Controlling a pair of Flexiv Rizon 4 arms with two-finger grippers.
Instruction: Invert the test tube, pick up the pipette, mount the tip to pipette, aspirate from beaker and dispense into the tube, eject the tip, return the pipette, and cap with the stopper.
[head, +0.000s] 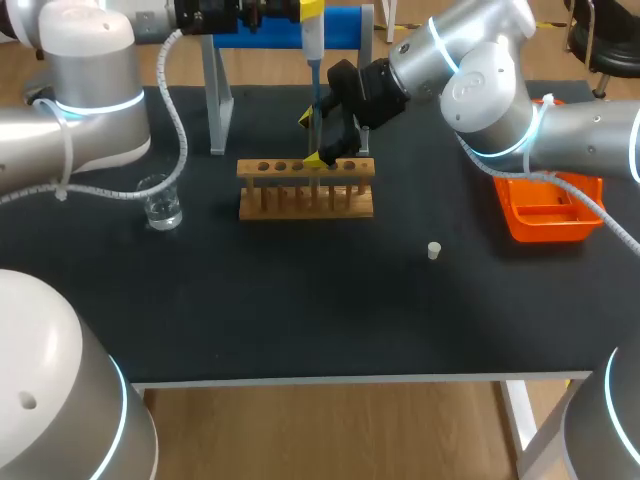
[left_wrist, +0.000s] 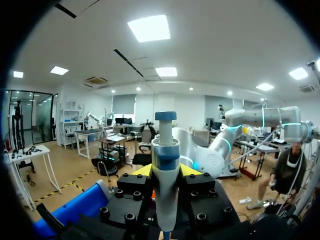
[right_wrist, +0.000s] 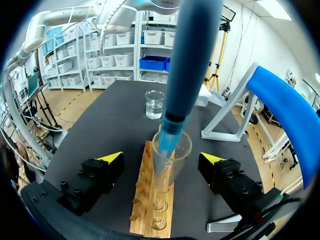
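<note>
Over the rack on the table, the left gripper clamps the stiff pipette mid-body; the right gripper gapes wide around the presumably fragile tube.

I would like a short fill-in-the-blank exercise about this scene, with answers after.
The left gripper is shut on the ___.
The pipette tip reaches into the test tube standing in the wooden ___.
The white stopper lies on the ___.
Missing words: pipette; rack; table.
</note>
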